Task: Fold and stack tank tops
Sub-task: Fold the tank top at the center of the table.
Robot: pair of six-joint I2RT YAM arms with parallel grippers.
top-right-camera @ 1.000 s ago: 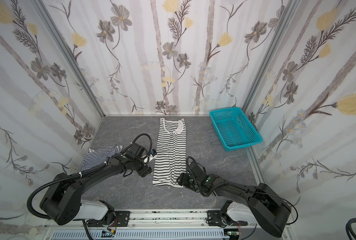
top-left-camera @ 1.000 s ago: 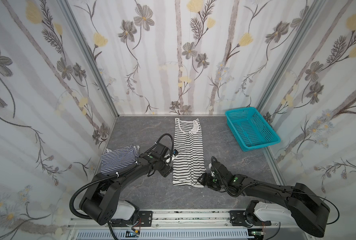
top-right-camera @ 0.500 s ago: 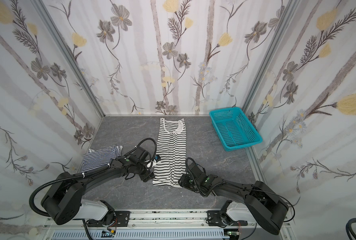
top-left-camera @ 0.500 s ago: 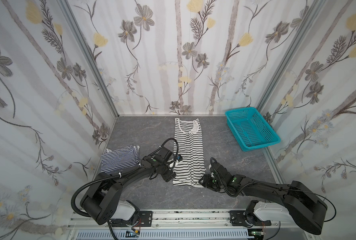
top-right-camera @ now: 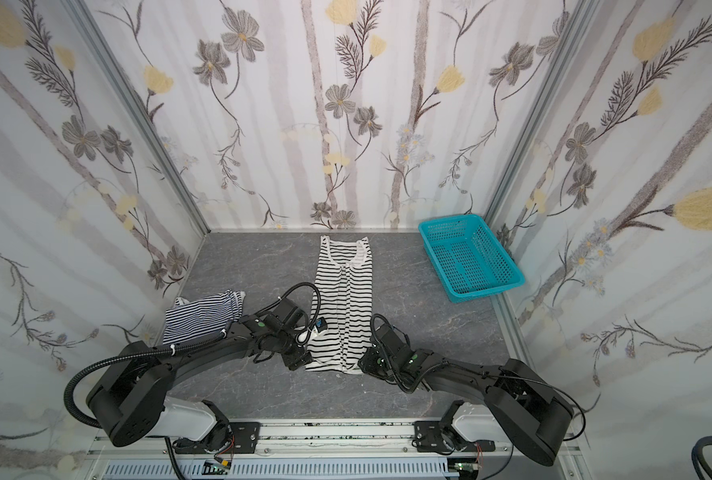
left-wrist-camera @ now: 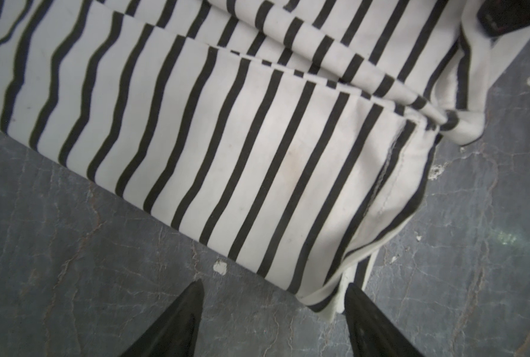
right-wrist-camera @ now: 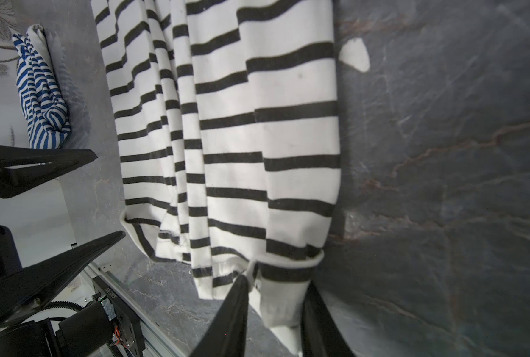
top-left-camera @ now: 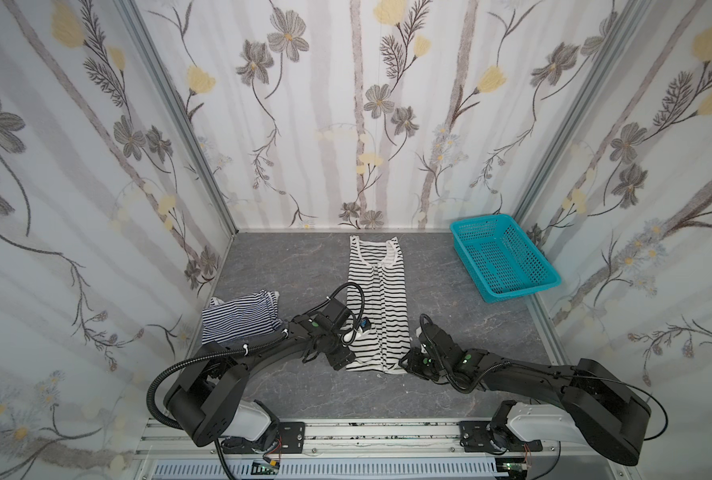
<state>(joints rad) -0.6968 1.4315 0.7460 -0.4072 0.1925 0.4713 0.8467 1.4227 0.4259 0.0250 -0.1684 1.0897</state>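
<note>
Black-striped top [top-left-camera: 377, 299]: folded into a long narrow strip, flat at mid-table, neckline far, hem near. Navy-striped top [top-left-camera: 242, 318]: folded in a bundle to the left, well apart from the strip, near the left wall. Right gripper [right-wrist-camera: 277, 279]: at the near-right hem corner, jaws pinched on the cloth, which puckers between them. Left gripper [left-wrist-camera: 273, 282]: at the near-left hem corner, jaws spread wide and holding nothing, the corner beside one fingertip. Teal basket [top-left-camera: 512, 293]: far right on the grey table [top-left-camera: 450, 299].
</note>
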